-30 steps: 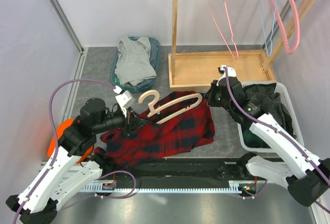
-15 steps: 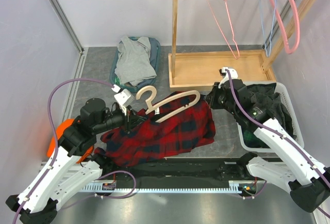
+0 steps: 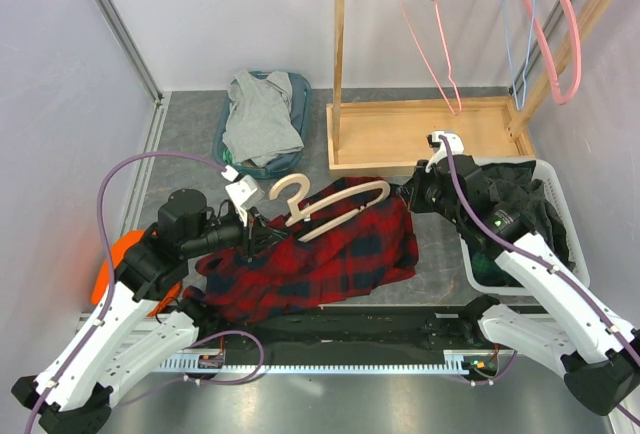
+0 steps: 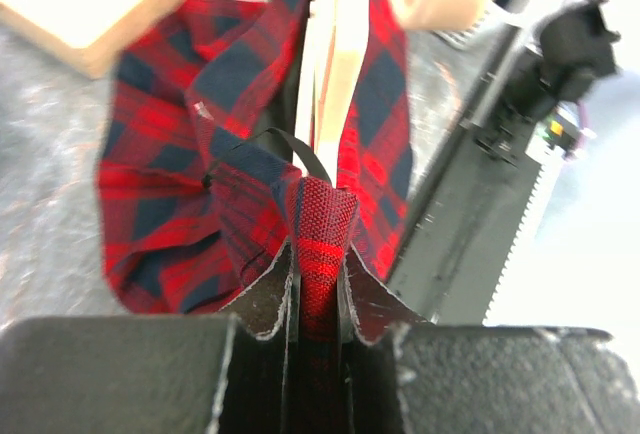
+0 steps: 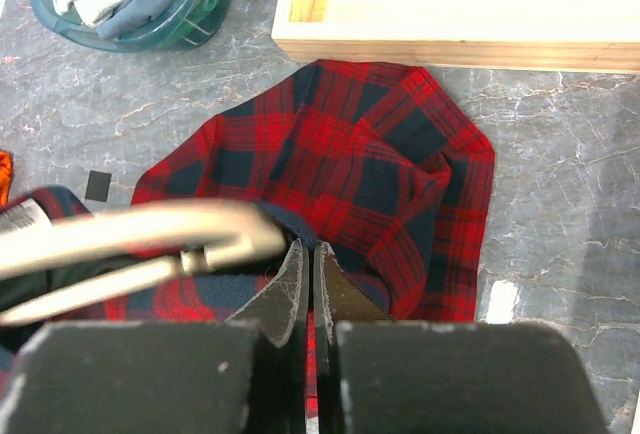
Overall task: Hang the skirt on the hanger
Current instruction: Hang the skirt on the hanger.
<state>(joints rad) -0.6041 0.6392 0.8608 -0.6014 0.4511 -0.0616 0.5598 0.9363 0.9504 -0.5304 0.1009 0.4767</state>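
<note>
The red and navy plaid skirt [image 3: 330, 254] is held up above the grey table between the arms. A pale wooden hanger [image 3: 335, 206] rests across its far edge, hook to the left. My left gripper [image 3: 255, 234] is shut on a fold of the skirt's waistband [image 4: 322, 216], with the hanger [image 4: 335, 64] just beyond the fingertips. My right gripper [image 3: 405, 194] is shut on the skirt's right edge [image 5: 350, 154], close beside the hanger's right end [image 5: 130, 239]. In the wrist views the left gripper [image 4: 318, 254] and right gripper [image 5: 308, 254] have their jaws pressed together on cloth.
A teal tub of grey clothes [image 3: 262, 119] sits at the back left. A wooden rack base [image 3: 420, 134] with pink and blue hangers [image 3: 430, 34] stands at the back right. A white basket of dark clothes [image 3: 520, 214] is at the right, an orange object [image 3: 112, 264] at the left.
The hanger rose slightly with its hook, then settled back lower on the skirt. The right wrist shifted a little to the right. Both grippers stay shut on the skirt.
</note>
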